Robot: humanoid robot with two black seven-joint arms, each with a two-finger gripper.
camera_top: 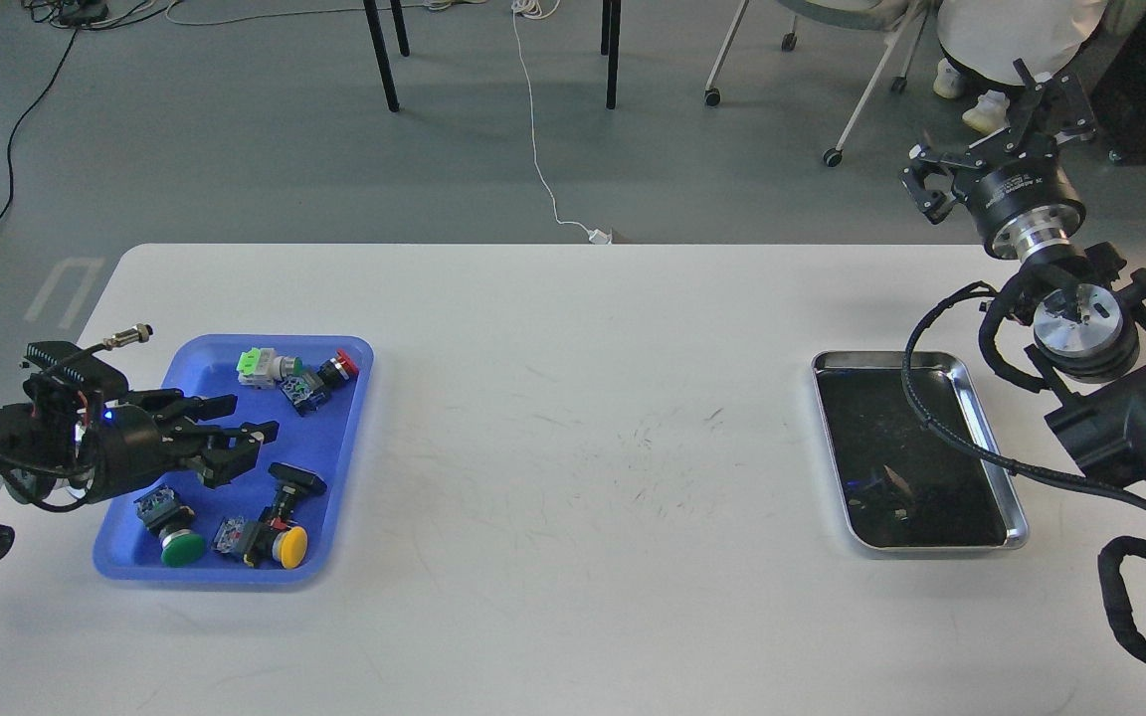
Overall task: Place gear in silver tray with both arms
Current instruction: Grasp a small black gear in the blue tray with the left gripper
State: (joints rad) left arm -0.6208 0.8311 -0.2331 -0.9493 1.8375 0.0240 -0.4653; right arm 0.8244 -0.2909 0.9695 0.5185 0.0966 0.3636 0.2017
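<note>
White table (573, 418), blue tray (354, 398), silver tray (1016, 517)

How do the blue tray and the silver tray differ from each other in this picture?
The blue tray is matte plastic; the silver tray is shiny metal with a dark reflective bottom. The blue tray holds several push-button parts; the silver tray holds none. The blue tray lies on the table's left side under the left end effector; the silver tray lies on the right side. Both are shallow, rectangular, with rounded corners.
</note>
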